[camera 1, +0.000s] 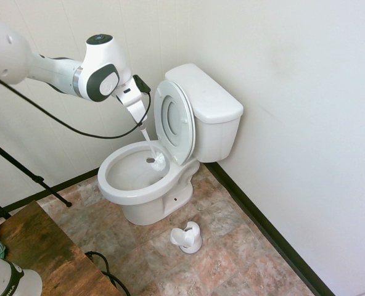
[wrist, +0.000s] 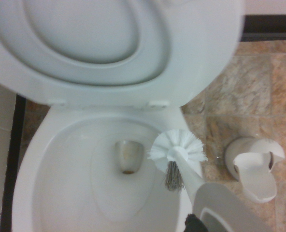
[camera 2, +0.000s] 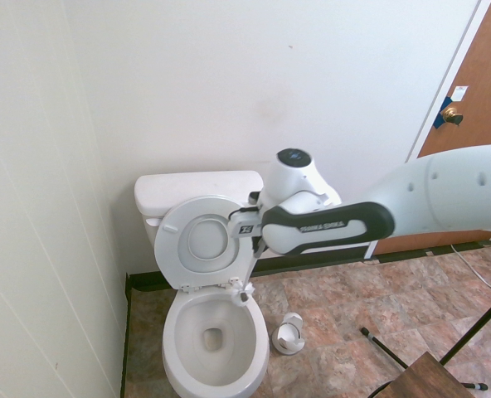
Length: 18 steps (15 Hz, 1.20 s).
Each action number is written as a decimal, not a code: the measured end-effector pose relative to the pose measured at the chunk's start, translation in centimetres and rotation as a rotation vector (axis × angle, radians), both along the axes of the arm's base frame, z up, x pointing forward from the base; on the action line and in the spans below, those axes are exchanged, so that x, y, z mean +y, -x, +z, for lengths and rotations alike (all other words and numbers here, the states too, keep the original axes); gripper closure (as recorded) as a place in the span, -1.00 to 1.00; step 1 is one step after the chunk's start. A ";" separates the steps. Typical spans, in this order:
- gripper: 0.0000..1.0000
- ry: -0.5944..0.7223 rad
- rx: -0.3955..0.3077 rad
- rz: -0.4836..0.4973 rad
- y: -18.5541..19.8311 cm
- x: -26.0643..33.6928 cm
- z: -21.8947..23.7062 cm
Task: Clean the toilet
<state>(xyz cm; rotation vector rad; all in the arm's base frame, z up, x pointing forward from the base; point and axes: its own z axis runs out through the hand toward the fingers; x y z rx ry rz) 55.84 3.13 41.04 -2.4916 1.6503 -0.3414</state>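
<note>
The white toilet [camera 1: 150,206] stands against the wall with its seat and lid [camera 1: 173,120] raised against the tank [camera 1: 210,102]. My gripper [camera 1: 143,125] hangs over the bowl's back edge, shut on the handle of a white toilet brush. The brush head [camera 1: 158,161] is above the bowl's rim near the back wall. In the wrist view the brush head [wrist: 178,149] sits beside the drain [wrist: 128,157], above the toilet rim [wrist: 32,169]. From the other side, the gripper [camera 2: 245,290] is over the toilet bowl [camera 2: 175,356], beside the raised lid [camera 2: 204,240].
A small white brush holder [camera 1: 187,237] [camera 2: 289,333] [wrist: 254,166] stands on the tiled floor beside the toilet base. A wooden table corner [camera 1: 47,253] lies at the near side. Walls with black baseboard close in behind, and a brown door [camera 2: 478,124] is further off.
</note>
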 end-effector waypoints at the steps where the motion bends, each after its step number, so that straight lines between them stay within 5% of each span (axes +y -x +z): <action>1: 1.00 -0.004 -0.003 -0.025 0.3 -2.4 0.6; 7: 1.00 0.009 0.076 -0.139 0.0 -12.9 -5.5; 18: 1.00 -0.030 0.235 -0.195 -2.7 -17.9 -20.5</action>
